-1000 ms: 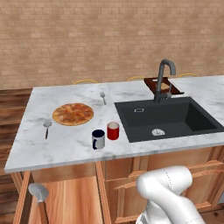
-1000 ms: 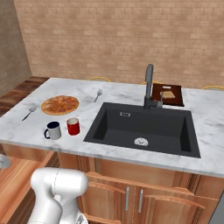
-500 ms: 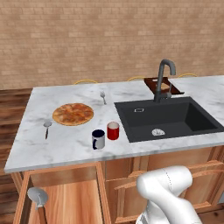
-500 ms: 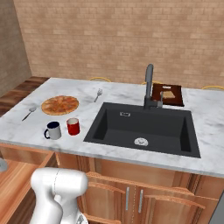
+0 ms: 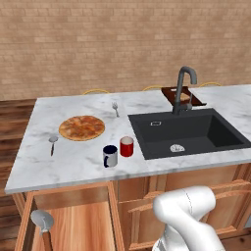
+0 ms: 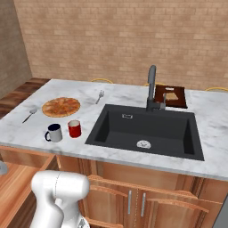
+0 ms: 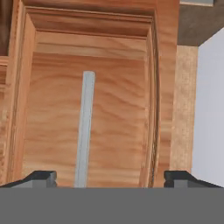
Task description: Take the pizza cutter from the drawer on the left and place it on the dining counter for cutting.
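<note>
The drawer [image 5: 73,226] stands pulled out under the left end of the dining counter [image 5: 83,164], its pale wood inside showing. In it lies the pizza cutter [image 5: 41,219], grey wheel up, near the drawer's left wall; a sliver of the pizza cutter [image 6: 2,168] shows at the edge of the right base view. In the hand view my gripper [image 7: 109,179] is open, with both fingertips [image 7: 43,177] far apart. It faces the drawer front [image 7: 118,109], and the silver bar handle [image 7: 85,127] stands free between the tips, nearer the left one.
On the counter sit a pizza [image 5: 82,127], a small grey utensil [image 5: 52,142], a fork [image 5: 115,108], a white mug [image 5: 111,156] and a red cup [image 5: 126,146]. The black sink [image 5: 188,132] with its faucet [image 5: 182,88] lies to the right, a wooden board [image 5: 182,96] behind it.
In the left base view the cutter's wheel has shifted slightly toward the near edge with the drawer. Everything on the counter is unchanged.
</note>
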Tool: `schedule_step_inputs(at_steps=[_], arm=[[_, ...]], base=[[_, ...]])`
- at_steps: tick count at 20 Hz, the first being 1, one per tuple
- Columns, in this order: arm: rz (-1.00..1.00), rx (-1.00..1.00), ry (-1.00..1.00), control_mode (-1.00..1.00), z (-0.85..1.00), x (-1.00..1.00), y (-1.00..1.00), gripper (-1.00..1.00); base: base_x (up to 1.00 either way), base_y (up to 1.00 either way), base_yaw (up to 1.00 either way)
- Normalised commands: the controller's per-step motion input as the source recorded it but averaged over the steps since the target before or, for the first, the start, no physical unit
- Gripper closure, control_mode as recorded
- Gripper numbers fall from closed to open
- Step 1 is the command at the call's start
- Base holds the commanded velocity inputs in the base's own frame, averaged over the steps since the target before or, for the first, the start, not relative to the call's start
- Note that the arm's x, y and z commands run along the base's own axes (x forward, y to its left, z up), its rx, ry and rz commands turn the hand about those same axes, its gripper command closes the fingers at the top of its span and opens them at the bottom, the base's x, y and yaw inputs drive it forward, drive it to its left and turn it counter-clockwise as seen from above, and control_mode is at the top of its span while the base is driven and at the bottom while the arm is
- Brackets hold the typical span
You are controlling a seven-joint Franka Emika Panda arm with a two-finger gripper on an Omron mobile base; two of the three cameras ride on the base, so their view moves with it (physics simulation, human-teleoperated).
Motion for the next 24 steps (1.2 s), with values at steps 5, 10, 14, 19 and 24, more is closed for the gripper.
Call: schedule_step_inputs(at_steps=[5, 10, 14, 19, 24], arm=[[0.00, 0.00, 0.00, -1.00, 0.72, -0.38, 0.00, -1.00], [0.00, 0.03, 0.00, -1.00, 0.86, -0.21, -0.01, -1.00], [0.00, 0.04, 0.00, -1.00, 0.93, -0.08, -0.07, -1.00], [0.00, 0.05, 0.00, -1.00, 0.87, -0.03, -0.10, -1.00], [0.00, 0.05, 0.02, -1.00, 0.87, 0.00, -0.07, -1.00]], base=[[0.00, 0.00, 0.00], [0.00, 0.00, 0.00], [0.00, 0.00, 0.00], [0.00, 0.00, 0.00], [0.00, 0.00, 0.00]])
